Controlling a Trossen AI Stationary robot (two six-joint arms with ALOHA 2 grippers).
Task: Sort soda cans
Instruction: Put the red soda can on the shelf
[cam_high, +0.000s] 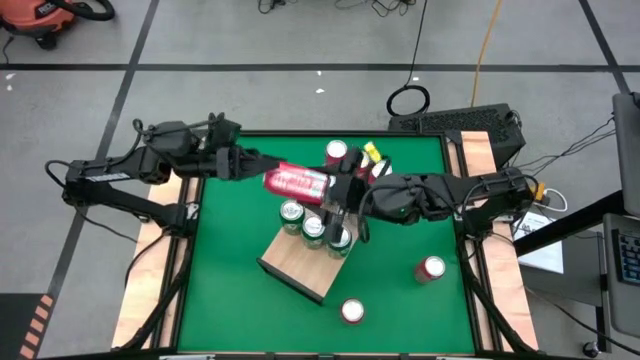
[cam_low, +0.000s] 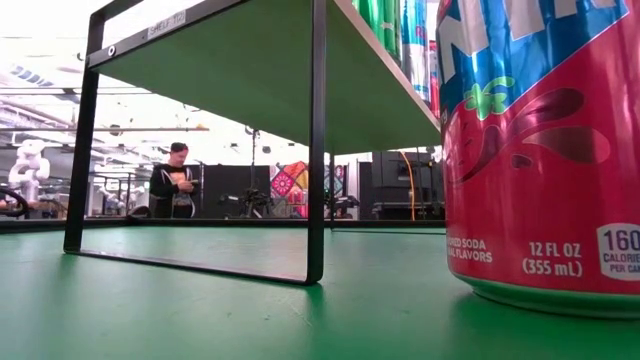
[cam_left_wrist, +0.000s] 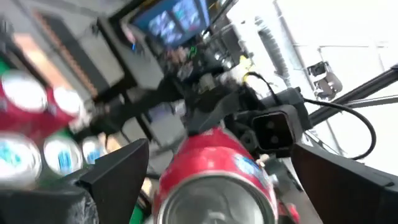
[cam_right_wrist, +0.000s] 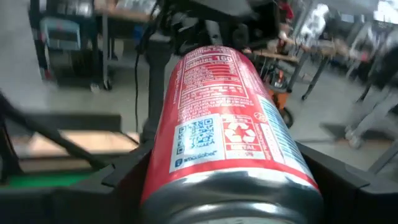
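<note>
A green surface (cam_high: 230, 300) is carrying a light wooden board (cam_high: 300, 262) raised on a black frame, which serves here as the landmark. Two dark arms are meeting just above the board's far end, holding one red can (cam_high: 297, 181) lying sideways in the air between them. The right claw (cam_high: 335, 190) is gripping one end of that can; the left claw (cam_high: 252, 165) is at its other end with its fingers (cam_left_wrist: 118, 171) spread clear of the metal. Three green cans (cam_high: 312, 226) are standing on the board's far end. Two more red cans (cam_high: 431, 268) are standing beside the board on the surface. The can looks light, thin-walled and slick, so it probably dents easily; gripping squarely across the middle of its body seems safest.
</note>
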